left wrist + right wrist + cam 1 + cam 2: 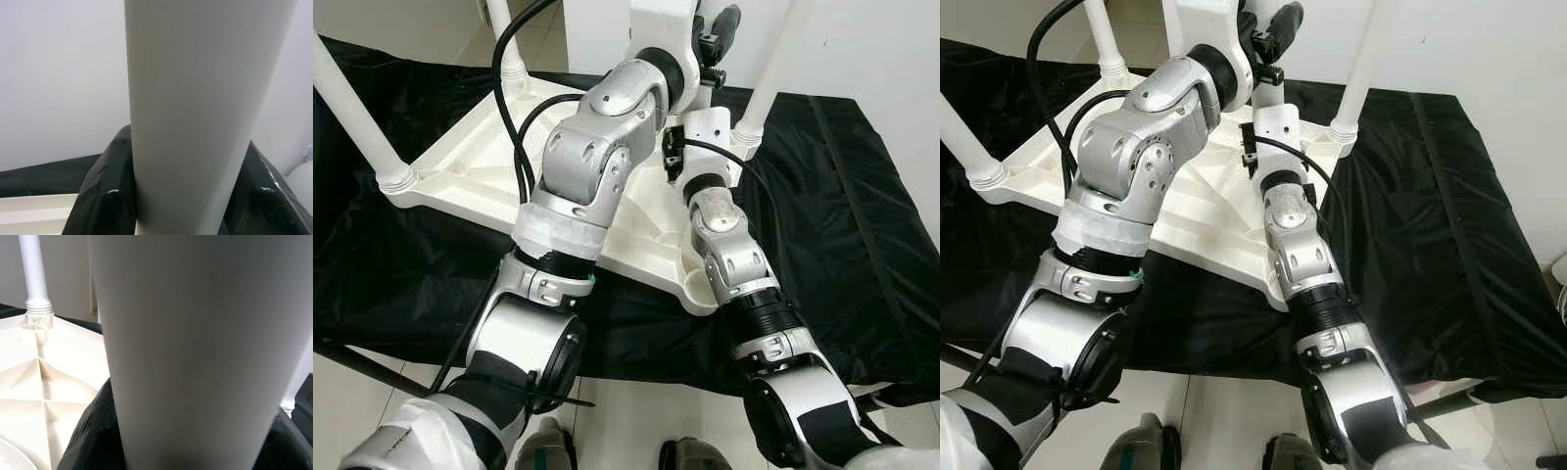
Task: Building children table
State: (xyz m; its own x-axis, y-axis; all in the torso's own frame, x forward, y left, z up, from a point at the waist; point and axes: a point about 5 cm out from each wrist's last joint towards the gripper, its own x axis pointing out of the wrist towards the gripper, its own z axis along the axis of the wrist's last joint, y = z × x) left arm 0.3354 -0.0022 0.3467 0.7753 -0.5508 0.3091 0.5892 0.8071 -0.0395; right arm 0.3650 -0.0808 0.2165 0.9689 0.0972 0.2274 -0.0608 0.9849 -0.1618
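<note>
The white tabletop (460,171) lies upside down on a black sheet (862,245) ahead of me, its ribbed underside facing up. Legs (357,117) stand upright in its corner sockets, one (766,83) just right of my right arm.

Both my arms reach forward to one leg (205,112) at the far middle of the top. My left gripper (161,215) has that leg pressed between its black fingers (105,196), one pad on either side, so its jaws are clamped on the leg. My right gripper (190,450) grasps the same leg (195,342) likewise, a dark finger (93,440) on each flank. Beyond my right fingers I see the ribbed underside (39,396) and another leg (34,279) screwed into its socket.
</note>
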